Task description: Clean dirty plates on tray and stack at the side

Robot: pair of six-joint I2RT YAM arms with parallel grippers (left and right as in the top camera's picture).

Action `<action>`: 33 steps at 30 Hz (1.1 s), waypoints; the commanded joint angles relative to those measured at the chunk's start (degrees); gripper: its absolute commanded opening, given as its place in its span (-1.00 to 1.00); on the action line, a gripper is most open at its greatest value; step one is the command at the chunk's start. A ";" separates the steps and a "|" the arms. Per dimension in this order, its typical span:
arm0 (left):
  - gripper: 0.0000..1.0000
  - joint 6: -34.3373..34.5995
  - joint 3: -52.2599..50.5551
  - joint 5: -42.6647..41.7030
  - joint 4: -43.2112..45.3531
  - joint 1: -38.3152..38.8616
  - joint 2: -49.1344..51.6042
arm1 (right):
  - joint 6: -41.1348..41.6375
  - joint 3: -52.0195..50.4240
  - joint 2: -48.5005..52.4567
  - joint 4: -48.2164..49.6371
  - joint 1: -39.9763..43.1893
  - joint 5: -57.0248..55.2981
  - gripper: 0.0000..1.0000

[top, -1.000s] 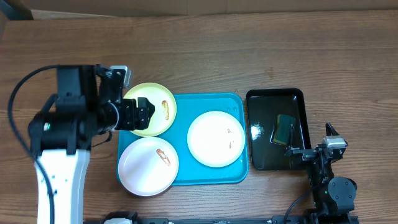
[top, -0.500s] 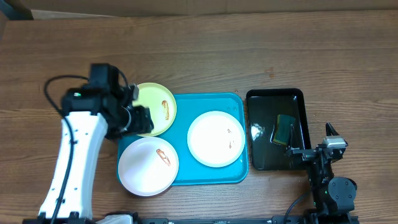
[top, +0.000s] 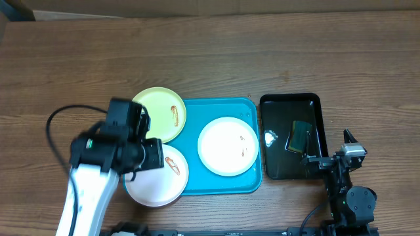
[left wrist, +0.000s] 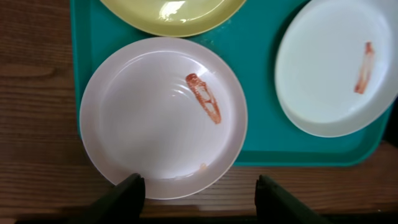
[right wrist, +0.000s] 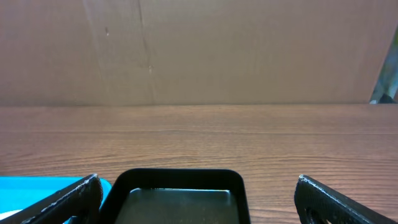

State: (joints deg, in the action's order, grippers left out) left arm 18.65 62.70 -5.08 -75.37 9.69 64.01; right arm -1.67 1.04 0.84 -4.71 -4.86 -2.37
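My left gripper [left wrist: 199, 191] hovers, jaws partly open, over the red-smeared white plate [left wrist: 149, 124] on the turquoise tray [left wrist: 261, 140] corner — my right gripper [right wrist: 198, 194], fully spread, faces the black tray [right wrist: 177, 180].

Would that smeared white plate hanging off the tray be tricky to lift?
Probably stiff and light: the white plate looks like thin glossy plastic, so perhaps slippery. It overhangs the tray rim, so a push might tilt it.
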 commanded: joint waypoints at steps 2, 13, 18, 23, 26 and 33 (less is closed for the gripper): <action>0.24 7.93 -0.63 1.05 -1.51 4.57 -6.34 | 0.22 -0.59 -0.61 0.24 0.33 -0.55 1.00; 0.43 12.72 -2.62 0.98 -2.36 9.51 -4.39 | 0.22 -0.59 -0.61 0.24 0.33 -0.55 1.00; 0.50 12.70 -2.60 1.03 -2.36 9.51 -2.21 | 0.22 -0.59 -0.61 0.24 0.33 -0.55 1.00; 0.68 12.68 -2.60 1.22 -0.76 9.51 -0.98 | 0.22 -0.59 -0.61 0.24 0.33 -0.55 1.00; 0.72 12.68 -2.60 1.22 -0.20 9.51 -0.33 | 0.22 -0.59 -0.61 0.24 0.33 -0.55 1.00; 0.73 12.68 -2.60 0.61 -0.28 9.53 0.00 | 0.22 -0.59 -0.61 0.24 0.33 -0.55 1.00</action>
State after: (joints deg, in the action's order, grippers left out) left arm 30.33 60.45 -4.45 -75.48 18.79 63.81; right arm -1.69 1.04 0.84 -4.75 -4.86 -2.39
